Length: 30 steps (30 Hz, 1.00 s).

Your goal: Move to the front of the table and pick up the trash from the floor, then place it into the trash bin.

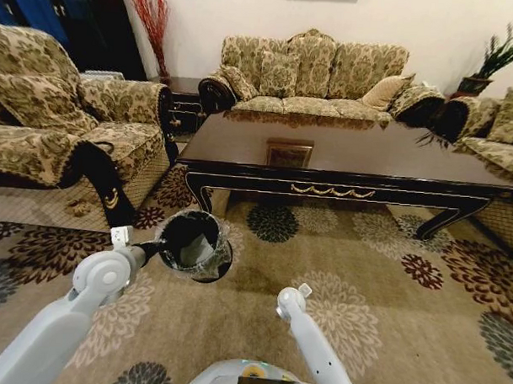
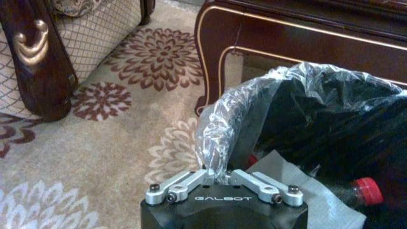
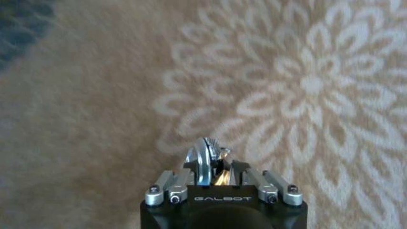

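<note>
Black trash bin — left tool at rim

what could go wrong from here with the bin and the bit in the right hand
1. The left hand is closed on the liner at the trash bin rim; pulling could tip the bin or drag the liner off, spilling the bottle and paper inside.
2. The right hand is closing on a small silver object over the floor, well away from the bin; a slip would drop it on the carpet.
</note>
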### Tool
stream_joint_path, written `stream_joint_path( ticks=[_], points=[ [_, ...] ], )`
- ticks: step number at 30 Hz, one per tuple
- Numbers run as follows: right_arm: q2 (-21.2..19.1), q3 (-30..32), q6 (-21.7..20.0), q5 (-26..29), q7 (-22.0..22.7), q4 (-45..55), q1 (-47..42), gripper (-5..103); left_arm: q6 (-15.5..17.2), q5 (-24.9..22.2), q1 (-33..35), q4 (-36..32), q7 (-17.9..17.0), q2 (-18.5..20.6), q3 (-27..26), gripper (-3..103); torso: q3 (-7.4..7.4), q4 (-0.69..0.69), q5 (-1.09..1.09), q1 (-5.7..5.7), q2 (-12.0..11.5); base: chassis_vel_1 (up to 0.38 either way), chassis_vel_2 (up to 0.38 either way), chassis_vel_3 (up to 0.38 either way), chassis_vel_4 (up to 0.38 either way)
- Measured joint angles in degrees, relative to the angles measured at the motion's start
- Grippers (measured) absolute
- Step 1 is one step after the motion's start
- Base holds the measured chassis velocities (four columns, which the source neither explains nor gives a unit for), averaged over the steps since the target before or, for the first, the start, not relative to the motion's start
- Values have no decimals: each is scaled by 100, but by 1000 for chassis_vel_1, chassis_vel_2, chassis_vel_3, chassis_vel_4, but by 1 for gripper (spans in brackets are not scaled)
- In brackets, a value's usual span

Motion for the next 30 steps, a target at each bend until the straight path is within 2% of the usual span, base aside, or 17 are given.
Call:
stream_joint_path(
  ticks=[1, 2, 4, 5, 14, 20, 25, 28, 30],
  points=[
    [-57, -44, -18, 2, 48, 224, -60, 36, 0, -2, -10, 6, 2, 10, 1, 1, 0, 0, 0, 0, 0, 0, 0, 0, 0],
    [-130, -97, -50, 40, 116, 495, -128, 30, 0, -5, -24, 17, 2, 23, 1, 1, 0, 0, 1, 0, -1, 0, 0, 0, 0],
    [-171, -128, -69, 75, 158, 651, -157, 30, 0, -6, -31, 25, 2, 29, 2, 1, 0, 0, 1, 0, -1, 0, 0, 0, 0],
    [-234, -173, -96, 139, 233, 916, -195, 25, 0, -6, -38, 32, 2, 31, 6, 1, 0, 0, 0, 0, -1, 0, 0, 0, 0],
    [-594, -526, -306, 532, 622, 2381, -212, 25, 0, 50, -30, 113, 55, -32, 80, 1, -1, 0, 0, 0, -1, 0, 0, 0, 0],
    [-1000, -1007, -358, 233, 299, 3071, 212, 25, 0, 125, 35, 190, 136, -58, 167, 1, -1, 1, 0, 0, -1, 0, 0, 0, 0],
    [-1263, -1330, -369, 320, 120, 3434, 632, 25, 0, 136, 34, 223, 146, 37, 234, 1, -1, 0, 1, 0, -1, 0, 0, 0, 0],
    [-1513, -1622, -284, 149, -273, 3595, 1074, 25, 0, 126, -10, 246, 149, 109, 295, 1, -1, 2, 0, 0, -1, 0, 0, 0, 0],
    [-1598, -1706, -251, 74, -383, 3618, 1191, 25, 0, 119, -31, 254, 149, 118, 316, 1, -1, 2, 0, 0, -1, 0, 0, 0, 0]
  ],
)
